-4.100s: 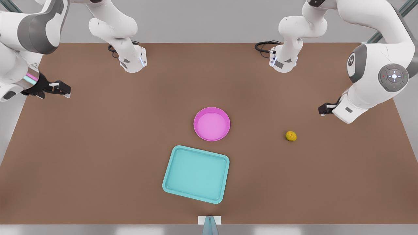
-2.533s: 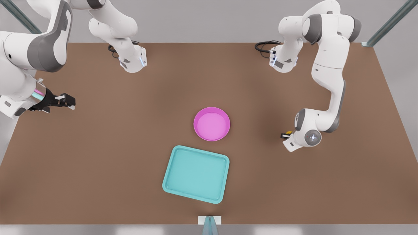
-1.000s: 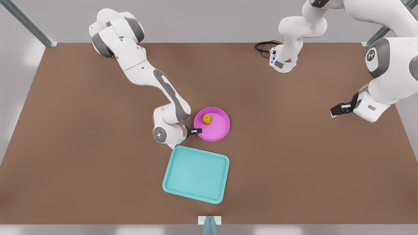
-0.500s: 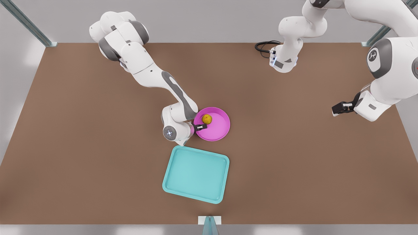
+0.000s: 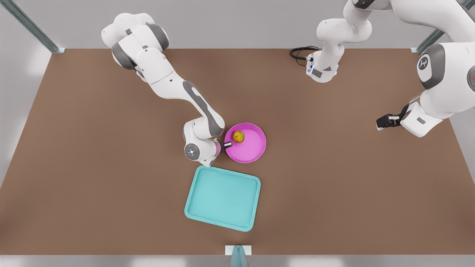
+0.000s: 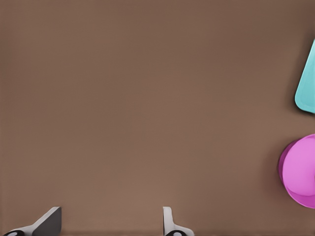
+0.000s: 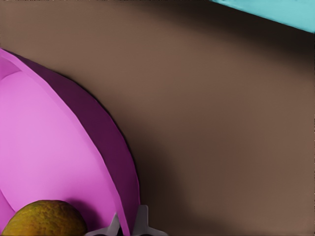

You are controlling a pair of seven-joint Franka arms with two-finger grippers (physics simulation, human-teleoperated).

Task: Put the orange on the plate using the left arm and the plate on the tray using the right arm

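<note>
The orange [image 5: 238,136] lies inside the magenta plate [image 5: 249,150], near its rim on the front view's left. My right gripper [image 5: 227,144] is shut on that rim, and the right wrist view shows the rim pinched in the gripper [image 7: 129,219], with the plate [image 7: 49,147] and the orange [image 7: 44,219] close by. The teal tray [image 5: 222,198] lies flat just in front of the plate, and a corner of the tray [image 7: 275,12] also shows. My left gripper [image 5: 383,122] waits open at the front view's far right, its fingers spread over bare table [image 6: 110,216], with the plate [image 6: 300,169] and tray [image 6: 307,88] farther off.
Both arm bases [image 5: 150,68] [image 5: 322,70] stand at the table's back edge, with a black cable [image 5: 301,52] beside one. A small white bracket [image 5: 238,250] sits at the front edge. Brown tabletop stretches wide on both sides.
The plate has shifted slightly toward the front view's right with the orange inside it, held at the rim by my right gripper. The left arm has barely moved.
</note>
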